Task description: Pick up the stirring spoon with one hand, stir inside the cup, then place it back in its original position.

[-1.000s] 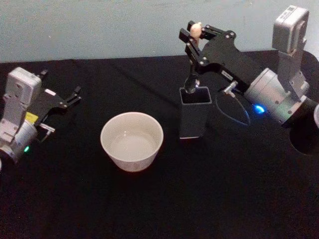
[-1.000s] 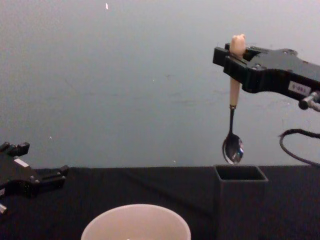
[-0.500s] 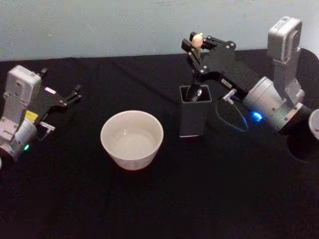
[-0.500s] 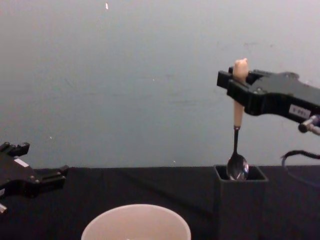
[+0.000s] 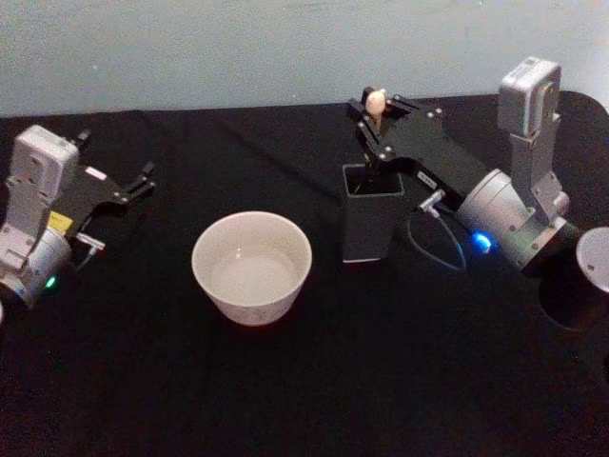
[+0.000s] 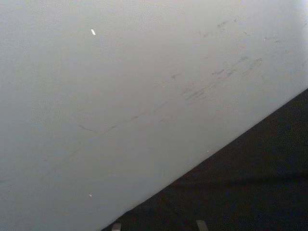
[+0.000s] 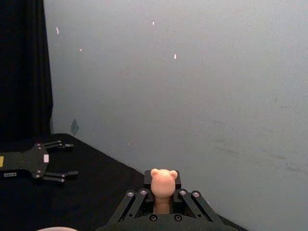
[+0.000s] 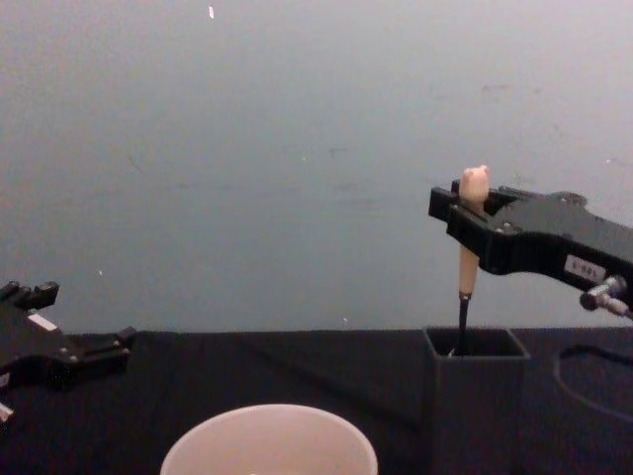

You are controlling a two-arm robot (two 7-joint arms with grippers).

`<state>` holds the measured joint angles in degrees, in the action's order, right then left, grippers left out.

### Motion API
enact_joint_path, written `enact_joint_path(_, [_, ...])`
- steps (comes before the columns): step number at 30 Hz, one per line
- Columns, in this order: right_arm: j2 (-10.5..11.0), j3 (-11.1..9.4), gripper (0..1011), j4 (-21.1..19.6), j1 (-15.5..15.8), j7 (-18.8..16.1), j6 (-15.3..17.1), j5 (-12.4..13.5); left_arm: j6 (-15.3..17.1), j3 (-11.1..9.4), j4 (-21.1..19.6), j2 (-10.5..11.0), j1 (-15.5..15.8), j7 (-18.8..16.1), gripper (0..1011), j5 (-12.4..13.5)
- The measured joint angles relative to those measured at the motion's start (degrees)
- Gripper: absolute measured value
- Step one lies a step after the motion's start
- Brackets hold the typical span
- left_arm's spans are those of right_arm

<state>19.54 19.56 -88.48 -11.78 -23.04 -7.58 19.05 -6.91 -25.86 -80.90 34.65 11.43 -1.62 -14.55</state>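
The right gripper (image 5: pixel 373 116) grips the stirring spoon (image 8: pixel 467 242) just under its bear-head knob, upright so the bowl drops straight into the dark square holder (image 5: pixel 371 224); the cream cup (image 5: pixel 252 268) sits apart; the left gripper (image 5: pixel 133 186) idles, fingers spread.

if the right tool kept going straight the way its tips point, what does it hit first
Probably nothing close. The right tool, shut on the stirring spoon above the box holder, points toward the pale back wall. The way looks free up to the wall, though depth is unclear.
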Motion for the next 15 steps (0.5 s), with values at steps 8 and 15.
enact_joint_path(8, [-0.92,-0.31,211,0.78,1.43,1.86,0.97,-1.21,0.00,0.00,0.00,0.00,0.00,0.00,1001,0.00])
enact_joint_path(15, [-1.60,-0.57,211,1.61,2.00,2.48,2.07,-1.65,0.00,0.00,0.00,0.00,0.00,0.00,1001,0.00])
